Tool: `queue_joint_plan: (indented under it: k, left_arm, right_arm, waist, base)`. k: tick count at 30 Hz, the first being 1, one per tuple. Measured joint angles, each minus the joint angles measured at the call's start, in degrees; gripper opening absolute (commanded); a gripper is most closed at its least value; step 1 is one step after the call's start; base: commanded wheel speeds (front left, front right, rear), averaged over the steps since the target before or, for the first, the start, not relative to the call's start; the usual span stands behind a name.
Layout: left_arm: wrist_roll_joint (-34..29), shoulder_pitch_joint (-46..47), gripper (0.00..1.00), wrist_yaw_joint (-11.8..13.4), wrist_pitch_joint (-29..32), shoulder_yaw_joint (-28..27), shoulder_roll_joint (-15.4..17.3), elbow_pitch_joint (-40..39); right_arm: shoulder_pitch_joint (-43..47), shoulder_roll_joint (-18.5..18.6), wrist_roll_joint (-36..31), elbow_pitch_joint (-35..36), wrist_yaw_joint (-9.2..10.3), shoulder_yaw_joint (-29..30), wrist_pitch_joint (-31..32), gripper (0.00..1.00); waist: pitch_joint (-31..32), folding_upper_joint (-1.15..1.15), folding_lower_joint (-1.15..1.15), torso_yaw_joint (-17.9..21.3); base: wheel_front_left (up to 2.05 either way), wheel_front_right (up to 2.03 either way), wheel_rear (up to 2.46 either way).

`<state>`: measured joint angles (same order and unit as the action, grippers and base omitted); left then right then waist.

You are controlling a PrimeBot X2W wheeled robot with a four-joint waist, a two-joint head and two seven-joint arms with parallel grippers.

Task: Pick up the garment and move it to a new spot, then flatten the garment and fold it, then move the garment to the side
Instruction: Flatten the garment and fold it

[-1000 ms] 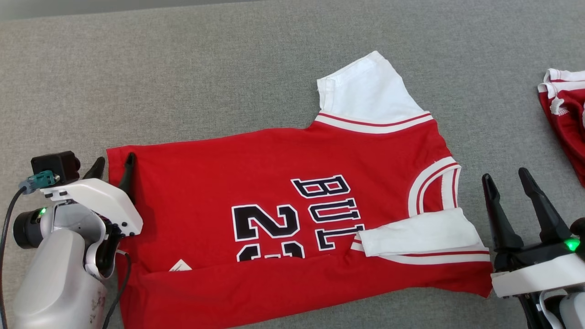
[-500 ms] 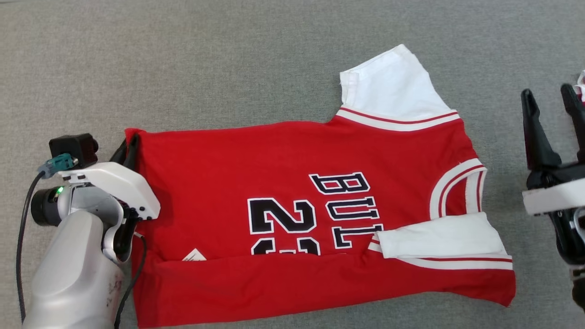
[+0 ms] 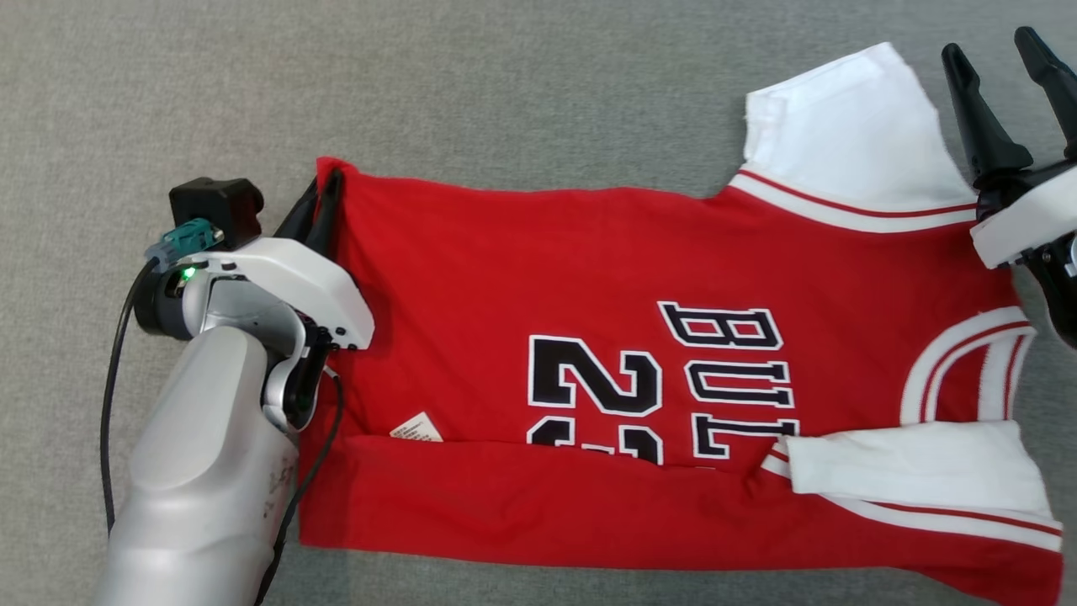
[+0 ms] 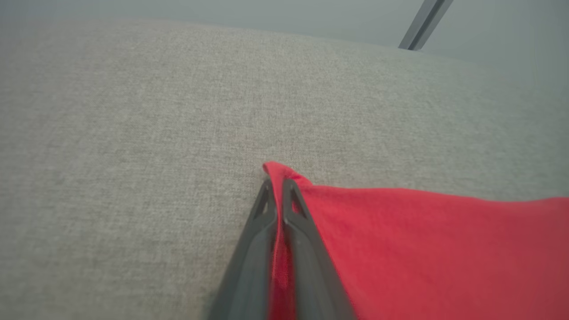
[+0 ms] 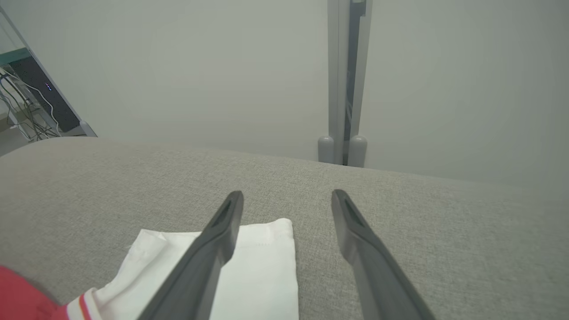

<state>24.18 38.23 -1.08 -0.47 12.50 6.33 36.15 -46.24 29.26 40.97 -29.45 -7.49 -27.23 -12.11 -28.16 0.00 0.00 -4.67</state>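
Observation:
The garment (image 3: 639, 278) is a red jersey with white sleeves and black lettering, lying flat on the grey cloth surface (image 3: 505, 93). Its near long edge is folded over, and the near sleeve lies folded onto the body. My left gripper (image 3: 324, 189) is shut on the far left corner of the hem. The left wrist view has the left gripper (image 4: 276, 184) pinching a strip of the red garment (image 4: 422, 249) between both fingers. My right gripper (image 3: 991, 46) stands open beside the far white sleeve (image 3: 841, 118). In the right wrist view, the right gripper (image 5: 288, 195) hovers open over that sleeve (image 5: 262, 275), its left finger above the cloth.
A white label (image 3: 416, 427) peeks out at the fold line. Beyond the surface's far edge stand a pale wall and a grey post (image 5: 344, 89). A rack with cables (image 5: 31, 111) stands at the left of the right wrist view.
My left gripper has closed on the hem corner it was straddling. My right gripper has gone from beside the collar out to the far sleeve. The head camera has shifted.

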Motion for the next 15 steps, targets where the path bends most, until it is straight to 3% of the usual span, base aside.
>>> queue_joint_plan:
  k: [15]
  left_arm:
    - [-0.05, 3.01, 0.00, -0.63, -3.14, 2.96, -1.80, 0.24]
  right_arm:
    - [-14.22, 7.22, 12.06, -8.25, 0.00, -21.27, 14.62, 1.00]
  waist:
    - [-3.48, 0.00, 0.00, -3.75]
  base:
    - [0.00, 0.00, 0.00]
